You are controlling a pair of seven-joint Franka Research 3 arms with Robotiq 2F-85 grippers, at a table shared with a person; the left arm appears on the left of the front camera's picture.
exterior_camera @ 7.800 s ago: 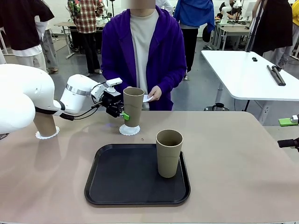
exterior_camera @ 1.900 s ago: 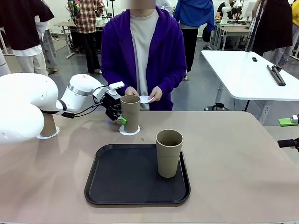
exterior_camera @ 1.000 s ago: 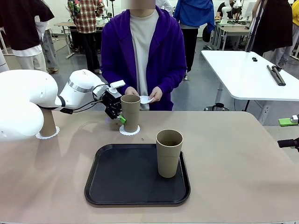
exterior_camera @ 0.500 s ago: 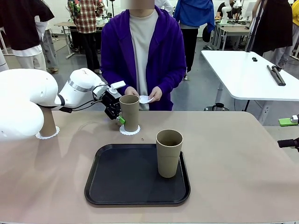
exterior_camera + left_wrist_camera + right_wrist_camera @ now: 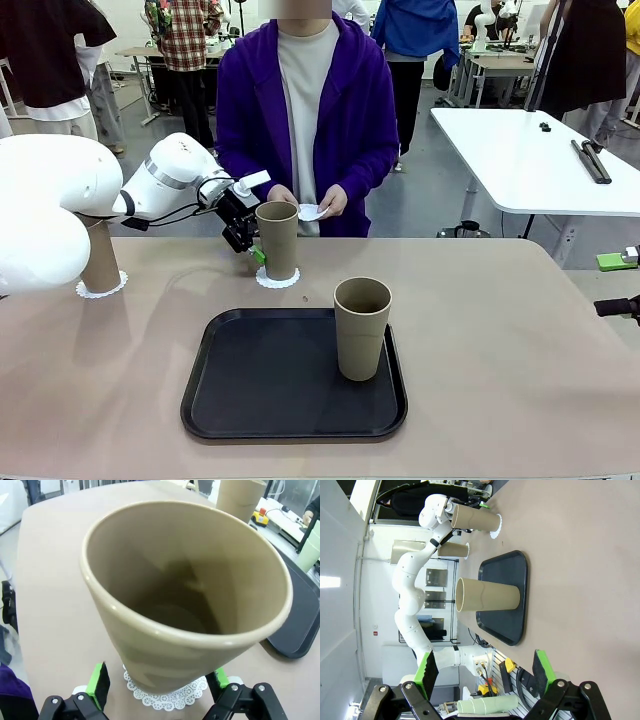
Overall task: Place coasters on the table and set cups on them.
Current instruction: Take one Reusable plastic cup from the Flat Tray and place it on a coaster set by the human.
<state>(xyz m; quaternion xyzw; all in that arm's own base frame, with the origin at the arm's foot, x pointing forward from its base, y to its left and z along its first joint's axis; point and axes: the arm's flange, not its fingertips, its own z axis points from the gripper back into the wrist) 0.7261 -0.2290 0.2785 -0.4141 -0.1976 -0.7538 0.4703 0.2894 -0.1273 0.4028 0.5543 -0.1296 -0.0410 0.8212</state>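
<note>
The left fingers (image 5: 258,255) have parted and hold nothing, the cup (image 5: 277,238) between them now seated on its coaster (image 5: 277,280); the last cup (image 5: 362,328) comes next.

far-left cup (image 5: 100,262), left of tray (image 5: 270,385): top hidden by left arm (image 5: 50,190) | coaster (image 5: 277,281) behind tray: centre covered by middle cup (image 5: 278,240) | tray cup (image 5: 240,497), left wrist view: cut by top edge | white piece (image 5: 312,212) in person's hand (image 5: 331,201): a paper coaster

Three upright tan cups (image 5: 277,240); two sit on lacy white coasters (image 5: 283,283)
</note>
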